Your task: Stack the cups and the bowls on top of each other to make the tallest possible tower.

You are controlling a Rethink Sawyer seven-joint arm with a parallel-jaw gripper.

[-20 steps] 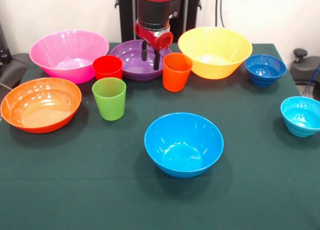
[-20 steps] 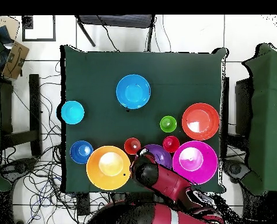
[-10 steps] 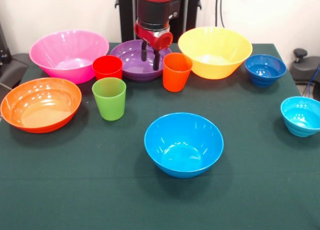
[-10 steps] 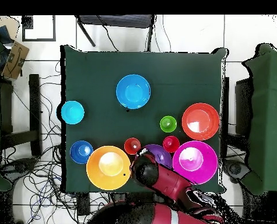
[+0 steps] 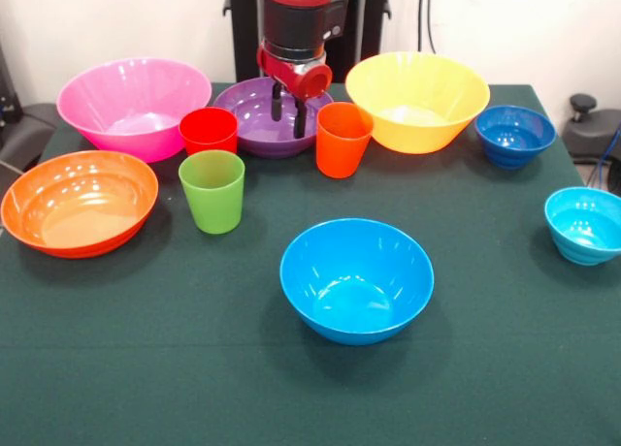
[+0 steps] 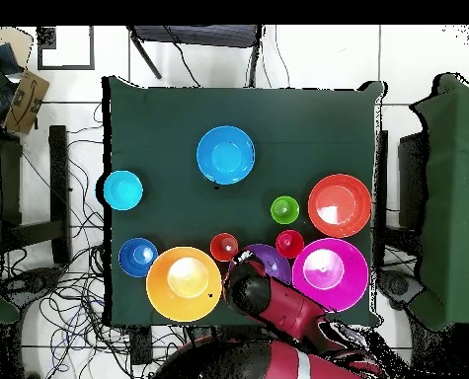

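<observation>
1. Nearest the front camera, alone on the green tabletop (image 5: 146, 368), sits the blue bowl (image 5: 356, 279), upright and empty, well apart from everything else.
2. Further back on the left, the orange bowl (image 5: 78, 202) lies near the tabletop's edge, with the lime green cup (image 5: 212, 190) just beside it; off to the right stands the small cyan bowl (image 5: 584, 225).
3. Behind the green cup stands the red cup (image 5: 209, 130), close against the pink bowl (image 5: 134, 107); the orange cup (image 5: 343, 139) stands between the purple bowl (image 5: 260, 116) and the yellow bowl (image 5: 417, 100). The small dark blue bowl (image 5: 514, 135) is right of the yellow one.
4. Nothing is stacked: every cup and bowl rests on the tabletop on its own.
5. Over the purple bowl hangs the tool (image 5: 288, 113), its two dark fingers spread a little and pinching nothing.
6. From the front, those fingers and the bowl's near rim are plain. From overhead, the arm (image 6: 277, 311) covers the tool and part of the purple bowl (image 6: 273, 259), yet that view shows the bowls' spacing and the cables on the floor (image 6: 70, 286).
</observation>
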